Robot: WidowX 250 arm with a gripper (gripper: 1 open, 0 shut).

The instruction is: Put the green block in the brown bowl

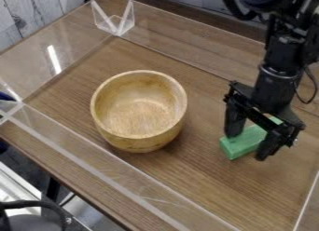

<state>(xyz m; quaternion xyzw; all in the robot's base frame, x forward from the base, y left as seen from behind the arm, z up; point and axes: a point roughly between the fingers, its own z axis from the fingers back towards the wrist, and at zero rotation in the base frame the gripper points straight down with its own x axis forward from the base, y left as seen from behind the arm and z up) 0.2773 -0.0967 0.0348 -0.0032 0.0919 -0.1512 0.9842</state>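
You had the gripper (258,133) pointing almost straight down over the green block (242,142), with its jaws spread wide and one finger on each side of the bar, so nothing was clamped at that moment. The block lay flat on the wooden table (149,179), just to the right of the brown bowl (140,109) and apart from it; its nearer end, its middle and a bit of its far end showed, only parts being hidden behind the fingers. Whether the fingertips had already reached the table surface could not be told from this view. Judging by its look, the block was a stiff, solid bar, probably light, with matte faces that should not have slipped much under the pads, and it seemed in no danger of being crushed or broken by a firm squeeze. The sensible place to take hold was across its narrow width, near the middle of its length, so that it would hang level instead of tipping at one end. Because the bar looked about as long as the bowl's hollow is wide, an off-centre hold would likely have made it catch the thick rim on the way in. The bowl itself was empty and upright.
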